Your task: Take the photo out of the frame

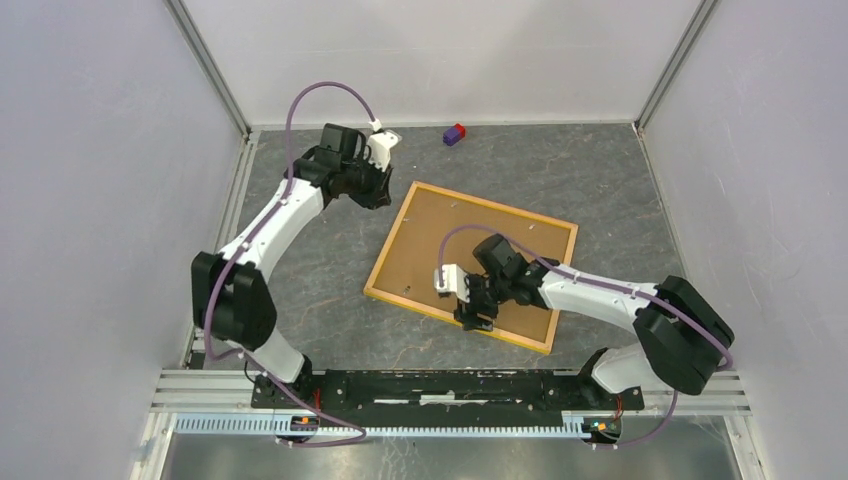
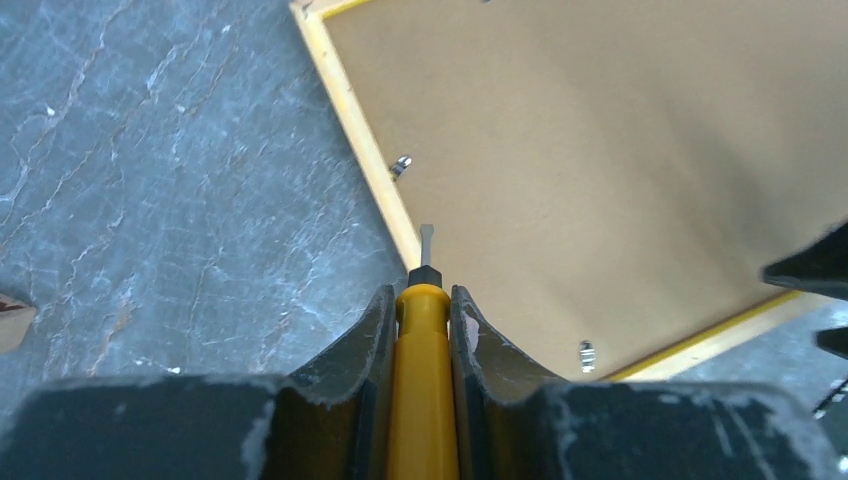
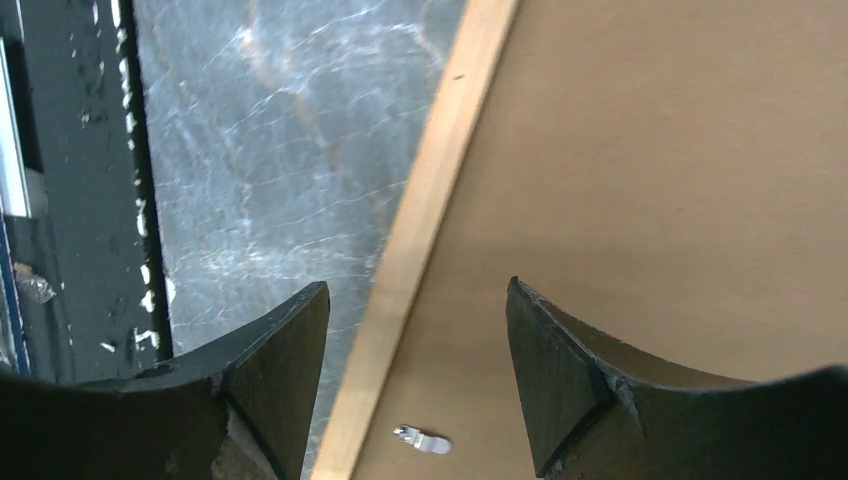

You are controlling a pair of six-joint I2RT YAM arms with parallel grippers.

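The frame [image 1: 440,235] lies face down on the table, its brown fibreboard back up and its yellow border around it. The photo is hidden under the back panel. My left gripper [image 1: 378,198] is beside the frame's far left corner, shut on a yellow-handled screwdriver [image 2: 423,370]. The screwdriver's metal tip [image 2: 426,240] points at the frame's yellow edge [image 2: 365,150]. My right gripper [image 1: 477,318] is open and empty over the frame's near edge. In the right wrist view it [image 3: 415,295] straddles the border strip [image 3: 430,210], with a small metal clip [image 3: 422,438] below it.
A small purple and red block [image 1: 454,134] lies at the back of the table. More metal clips [image 2: 400,165] [image 2: 587,354] sit along the frame's edges. The black base rail [image 1: 440,385] runs along the near edge. White walls close the sides and back.
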